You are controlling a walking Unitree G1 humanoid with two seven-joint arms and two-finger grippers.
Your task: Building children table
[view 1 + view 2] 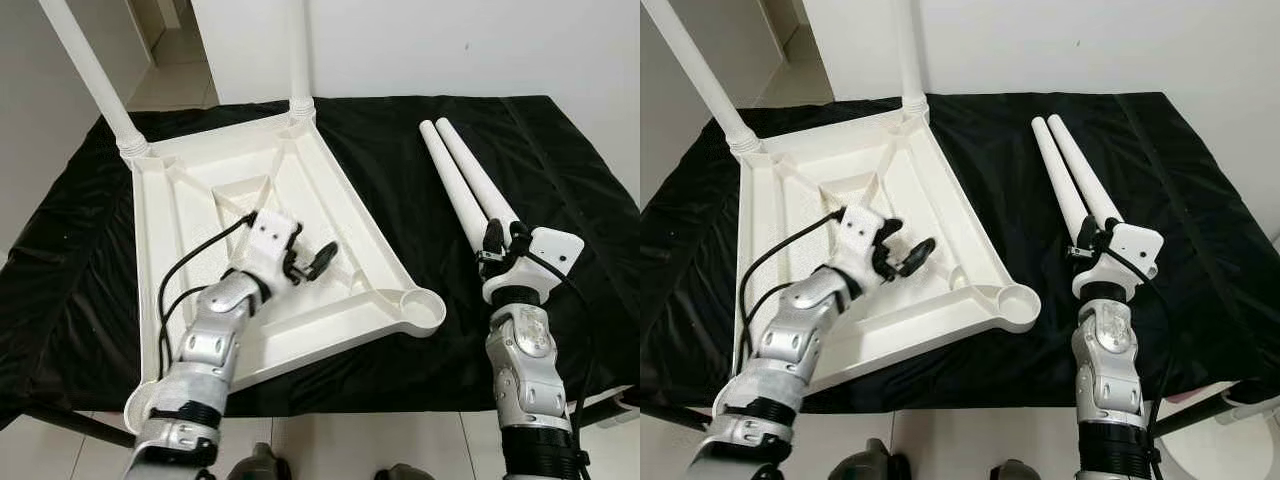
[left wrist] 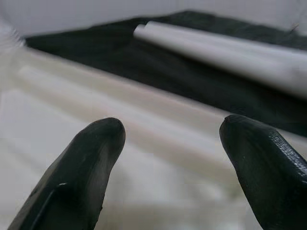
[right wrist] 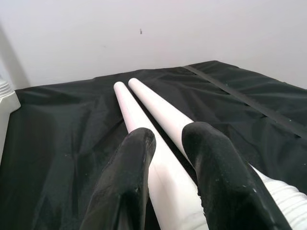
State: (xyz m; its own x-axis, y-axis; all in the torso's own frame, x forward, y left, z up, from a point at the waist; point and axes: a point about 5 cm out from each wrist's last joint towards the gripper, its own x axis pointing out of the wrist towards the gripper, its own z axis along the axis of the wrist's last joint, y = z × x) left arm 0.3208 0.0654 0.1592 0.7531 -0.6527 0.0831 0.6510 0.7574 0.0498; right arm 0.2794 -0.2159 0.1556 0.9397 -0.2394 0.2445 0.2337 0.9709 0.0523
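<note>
The upturned white plastic tabletop [image 1: 270,250] lies on the black-draped table [image 1: 380,150], two legs already standing in its far corners. The left tool [image 1: 318,264] hovers open above its underside. The two loose white tapered plastic legs [image 1: 465,180] lie side by side, long axes running away from the robot. The right tool [image 3: 168,158] is nearer and partly open just above them, holding neither.

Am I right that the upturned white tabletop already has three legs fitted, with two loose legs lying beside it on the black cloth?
Not quite: the left eye view shows two fitted legs on the tabletop, not three. Two loose legs do lie beside it on the black cloth, at the right gripper.
</note>
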